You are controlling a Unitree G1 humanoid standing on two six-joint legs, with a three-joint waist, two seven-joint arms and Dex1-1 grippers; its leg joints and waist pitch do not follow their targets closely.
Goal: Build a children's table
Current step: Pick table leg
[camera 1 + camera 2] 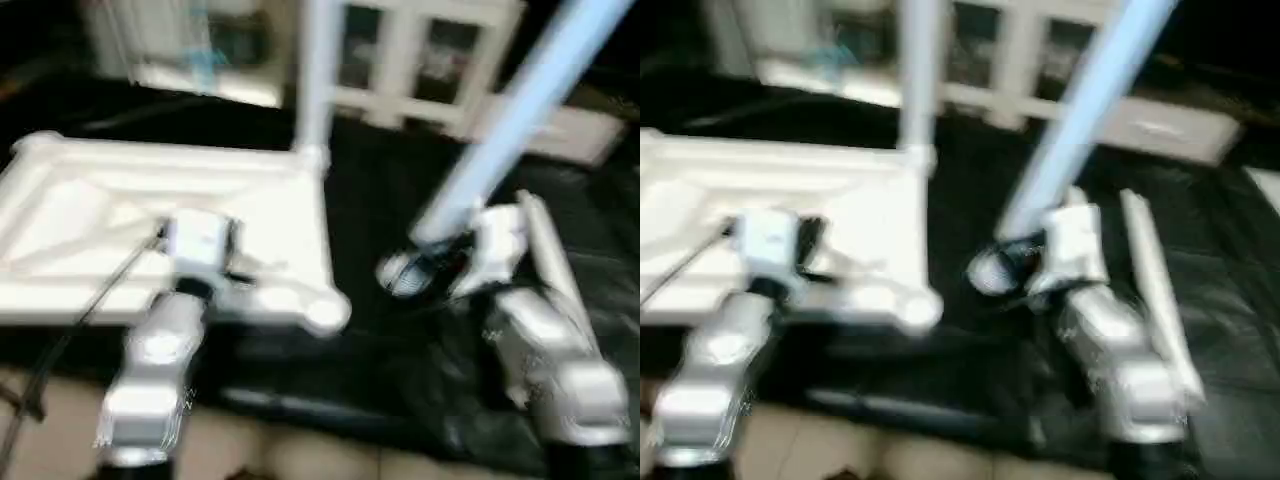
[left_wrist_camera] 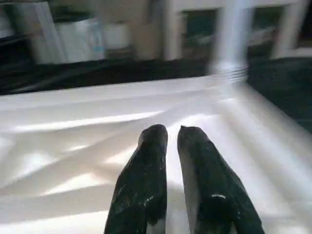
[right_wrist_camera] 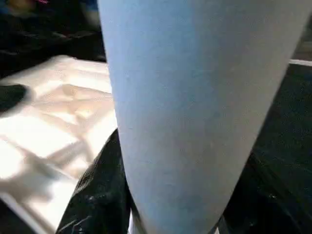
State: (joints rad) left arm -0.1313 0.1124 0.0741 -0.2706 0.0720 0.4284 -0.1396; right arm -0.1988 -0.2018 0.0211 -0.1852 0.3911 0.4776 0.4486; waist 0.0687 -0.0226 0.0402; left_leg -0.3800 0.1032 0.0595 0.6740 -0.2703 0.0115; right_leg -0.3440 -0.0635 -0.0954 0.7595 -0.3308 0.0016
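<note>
The white tabletop lies ribbed side up on the left of a black cover. One white leg stands upright in its far right corner socket. My left gripper hovers low over the ribbed underside, its fingers nearly together with nothing between them. To the right of the tabletop, my right gripper is shut on the lower end of a second leg, which tilts up and to the right; that leg also looms large in the right wrist view. Another leg lies flat beside my right forearm.
A black cover spreads over the work surface, with tan floor at its near edge. A white cabinet with glass panes stands behind. Pale containers sit at the back left. A thin cable runs along my left arm.
</note>
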